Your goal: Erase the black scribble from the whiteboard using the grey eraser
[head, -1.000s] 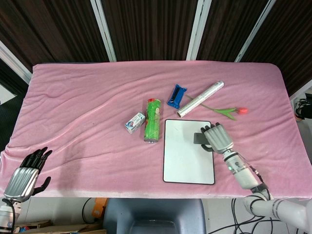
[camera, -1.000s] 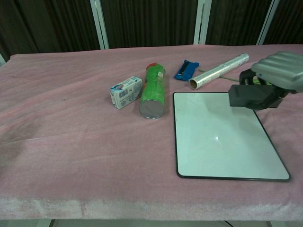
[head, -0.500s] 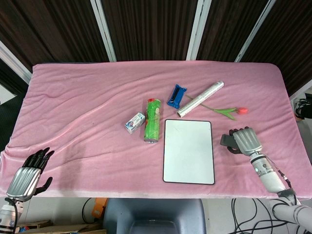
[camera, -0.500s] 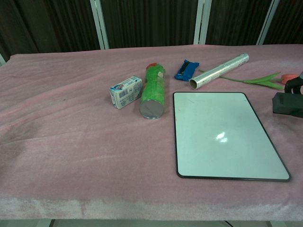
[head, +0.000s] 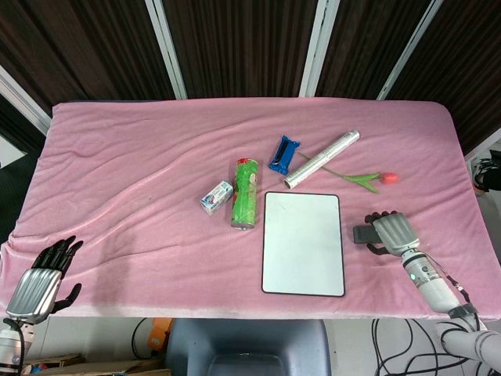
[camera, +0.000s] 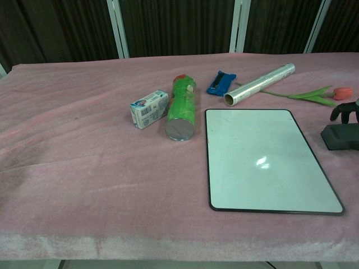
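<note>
- Letting go carelessly, your right hand [head: 394,233], fingers apparently around the eraser [head: 365,233], could drag it onto the clean whiteboard [head: 302,243].
- Your left hand [head: 39,280] hangs open, fingers apart.

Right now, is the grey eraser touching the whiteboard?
Apart. In the head view a strip of pink cloth shows between the grey eraser at the right hand and the whiteboard; the chest view shows the same gap.
</note>
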Controlling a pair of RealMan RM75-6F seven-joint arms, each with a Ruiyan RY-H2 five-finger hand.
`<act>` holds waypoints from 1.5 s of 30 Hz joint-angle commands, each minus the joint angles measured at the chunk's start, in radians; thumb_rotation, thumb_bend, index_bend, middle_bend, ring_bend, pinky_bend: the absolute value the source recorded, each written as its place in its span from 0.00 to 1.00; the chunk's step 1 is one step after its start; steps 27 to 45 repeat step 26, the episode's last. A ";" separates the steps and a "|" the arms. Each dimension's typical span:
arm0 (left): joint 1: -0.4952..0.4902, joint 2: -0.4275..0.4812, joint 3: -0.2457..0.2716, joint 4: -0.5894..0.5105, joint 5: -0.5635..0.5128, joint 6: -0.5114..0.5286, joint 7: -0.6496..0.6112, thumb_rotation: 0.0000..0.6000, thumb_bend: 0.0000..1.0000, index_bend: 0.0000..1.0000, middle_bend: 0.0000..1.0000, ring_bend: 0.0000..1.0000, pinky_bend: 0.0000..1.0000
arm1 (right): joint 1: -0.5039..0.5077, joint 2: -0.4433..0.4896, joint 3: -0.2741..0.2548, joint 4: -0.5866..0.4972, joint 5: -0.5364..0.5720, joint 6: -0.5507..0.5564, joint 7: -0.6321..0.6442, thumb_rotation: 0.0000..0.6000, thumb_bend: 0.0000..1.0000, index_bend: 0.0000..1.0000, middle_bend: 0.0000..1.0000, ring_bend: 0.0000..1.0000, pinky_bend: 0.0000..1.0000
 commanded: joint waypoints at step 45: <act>0.020 -0.001 0.002 0.009 0.034 0.052 -0.008 1.00 0.39 0.00 0.00 0.00 0.12 | -0.384 0.236 -0.001 -0.437 0.003 0.532 -0.115 1.00 0.31 0.00 0.01 0.00 0.13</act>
